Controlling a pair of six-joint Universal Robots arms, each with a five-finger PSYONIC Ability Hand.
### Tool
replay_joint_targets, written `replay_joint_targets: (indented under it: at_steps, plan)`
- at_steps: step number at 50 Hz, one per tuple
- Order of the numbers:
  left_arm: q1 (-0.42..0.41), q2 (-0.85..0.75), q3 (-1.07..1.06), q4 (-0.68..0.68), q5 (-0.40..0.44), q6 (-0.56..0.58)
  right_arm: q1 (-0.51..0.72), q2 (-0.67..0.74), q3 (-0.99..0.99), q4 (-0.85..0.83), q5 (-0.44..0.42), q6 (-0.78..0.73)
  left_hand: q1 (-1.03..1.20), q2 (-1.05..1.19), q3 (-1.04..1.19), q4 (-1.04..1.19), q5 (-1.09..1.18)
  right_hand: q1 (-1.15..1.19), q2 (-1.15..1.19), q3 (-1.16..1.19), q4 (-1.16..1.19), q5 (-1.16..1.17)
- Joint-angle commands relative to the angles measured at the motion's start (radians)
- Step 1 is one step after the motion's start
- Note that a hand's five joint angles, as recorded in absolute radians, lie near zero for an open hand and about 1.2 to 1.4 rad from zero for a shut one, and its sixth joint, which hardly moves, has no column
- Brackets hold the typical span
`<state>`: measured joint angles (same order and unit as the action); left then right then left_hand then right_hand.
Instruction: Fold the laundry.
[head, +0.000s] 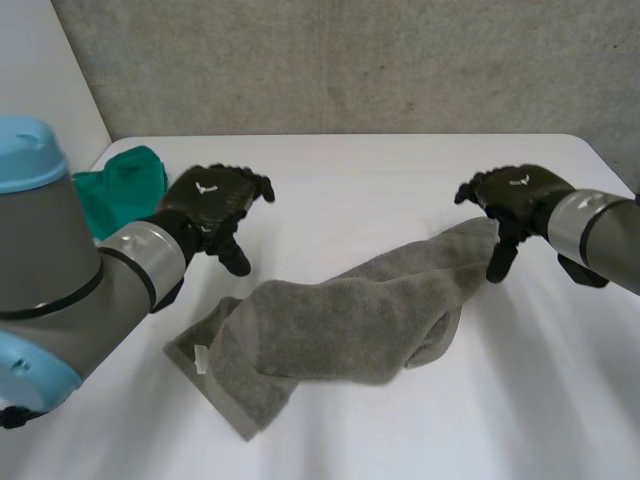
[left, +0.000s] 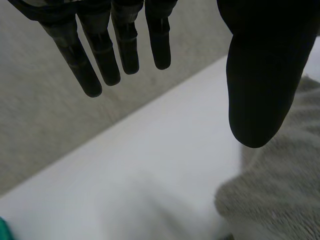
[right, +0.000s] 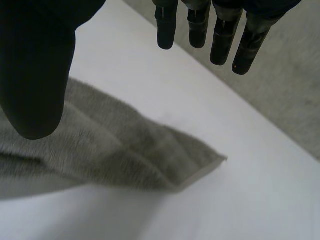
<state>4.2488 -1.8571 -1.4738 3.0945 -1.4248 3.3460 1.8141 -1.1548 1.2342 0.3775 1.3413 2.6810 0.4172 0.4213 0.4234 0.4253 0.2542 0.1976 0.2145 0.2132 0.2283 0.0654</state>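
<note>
Both straight-fingered, L hand (head: 210, 198), R hand (head: 518, 190), beside grey towel (head: 340, 315)

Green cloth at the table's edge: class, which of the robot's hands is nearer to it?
Left. The left hand hovers just beside the green cloth; the right hand is across the table, by the grey towel's far corner.

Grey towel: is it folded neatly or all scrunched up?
Scrunched up. The grey towel lies bunched in uneven layers on the white table, one corner sticking out.

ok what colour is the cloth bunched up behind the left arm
Green, a teal shade: the bunched cloth shows best in the head view.
</note>
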Motion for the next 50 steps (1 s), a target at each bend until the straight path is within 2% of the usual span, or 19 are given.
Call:
replay_joint_targets:
  at_steps: [1,6,13,22,26,28,38,46,50]
  plan:
    - [0.008,-0.186,0.116,-0.132,0.03,0.004,-0.042,0.101,0.013,-0.034,-0.062,-0.058,0.096,0.092,0.09,0.088,0.084,0.096,0.079,0.08,0.065,0.053]
    - [0.008,-0.269,0.159,-0.151,0.018,0.006,-0.044,0.159,0.01,-0.088,-0.076,-0.119,0.143,0.138,0.136,0.134,0.131,0.178,0.161,0.162,0.147,0.135]
    - [0.003,-0.32,0.194,-0.161,0.012,0.004,-0.036,0.246,-0.008,-0.178,-0.079,-0.138,0.336,0.332,0.33,0.328,0.325,0.254,0.237,0.239,0.224,0.212]
    - [-0.006,-0.324,0.199,-0.18,0.014,0.007,-0.03,0.359,-0.09,-0.203,-0.073,-0.141,0.72,0.716,0.714,0.712,0.709,0.322,0.305,0.306,0.291,0.279]
    - [-0.006,-0.324,0.199,-0.181,0.014,0.007,-0.03,0.391,-0.128,-0.204,-0.071,-0.141,0.978,0.974,0.972,0.97,0.967,0.483,0.466,0.468,0.452,0.441]
    - [-0.006,-0.326,0.201,-0.181,0.014,0.009,-0.03,0.4,-0.14,-0.204,-0.071,-0.142,0.979,0.975,0.973,0.971,0.968,0.533,0.516,0.517,0.502,0.491]
    - [-0.004,-0.359,0.273,-0.178,0.001,0.072,-0.03,0.472,-0.243,-0.204,-0.077,-0.173,0.979,0.975,0.973,0.971,0.968,1.198,1.181,1.183,1.168,1.156]
    - [-0.001,-0.382,0.414,-0.16,-0.084,0.085,-0.029,0.507,-0.355,-0.2,-0.074,-0.168,0.979,0.975,0.973,0.971,0.968,1.199,1.182,1.183,1.168,1.156]
    - [0.002,-0.401,0.527,-0.087,-0.14,0.115,-0.029,0.507,-0.462,-0.207,-0.068,-0.161,0.979,0.975,0.973,0.971,0.968,1.199,1.182,1.183,1.168,1.156]
